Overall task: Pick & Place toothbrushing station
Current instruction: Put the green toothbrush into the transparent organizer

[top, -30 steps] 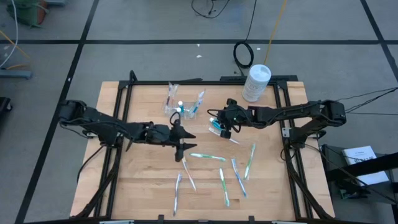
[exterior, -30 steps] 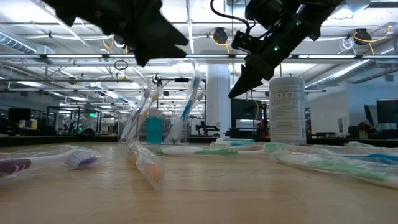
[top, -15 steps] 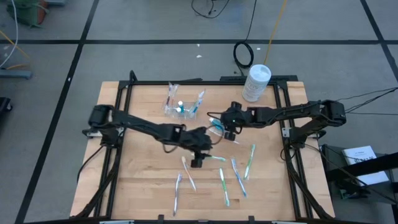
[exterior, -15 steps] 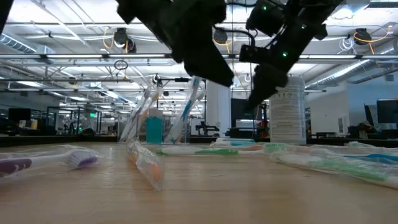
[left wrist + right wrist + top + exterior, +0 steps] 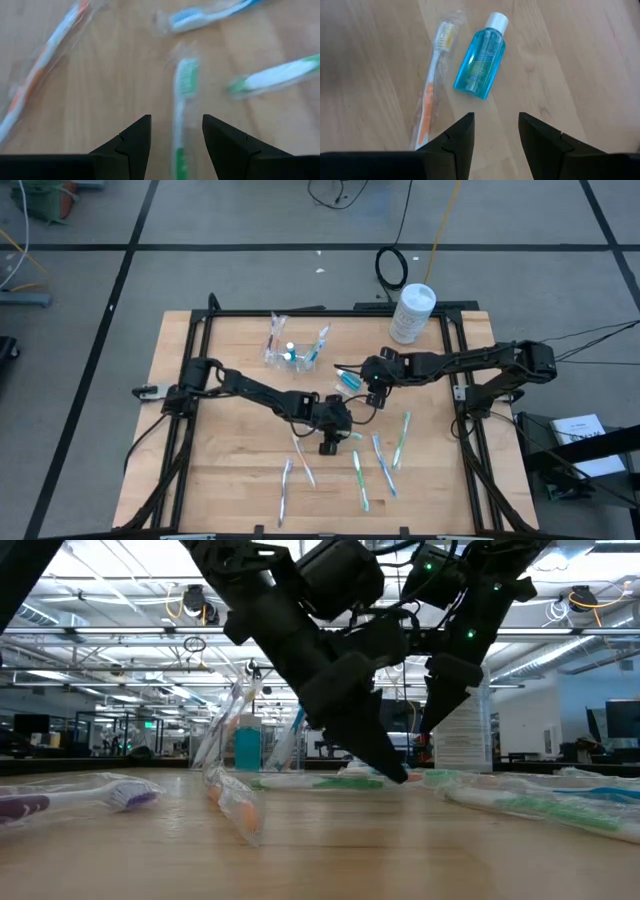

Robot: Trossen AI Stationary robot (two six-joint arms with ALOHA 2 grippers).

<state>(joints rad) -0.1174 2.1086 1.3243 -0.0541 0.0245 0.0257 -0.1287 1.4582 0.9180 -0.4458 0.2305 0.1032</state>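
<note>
The toothbrushing station (image 5: pixel 292 350), a clear slotted holder with a small blue bottle and some brushes standing in it, sits at the table's far middle (image 5: pixel 250 735). My left gripper (image 5: pixel 334 438) is open and slants down, low over a wrapped green toothbrush (image 5: pixel 183 95) that lies along the gap between its fingers (image 5: pixel 175 137). My right gripper (image 5: pixel 369 386) is open and tipped down above a blue mouthwash bottle (image 5: pixel 481 62), which lies on its side next to a wrapped orange toothbrush (image 5: pixel 431 80).
Several wrapped toothbrushes (image 5: pixel 385 455) lie scattered over the near half of the table. A white round lidded tub (image 5: pixel 411 312) stands at the far right corner. A black frame (image 5: pixel 200 330) runs along the table's edges. In the low view, a wrapped brush (image 5: pixel 235 802) lies close by.
My left gripper has swept toward the table's right and near side and come down, from beside the station to low over the green toothbrush, staying open. My right gripper has stayed above the blue bottle and has tipped further down.
</note>
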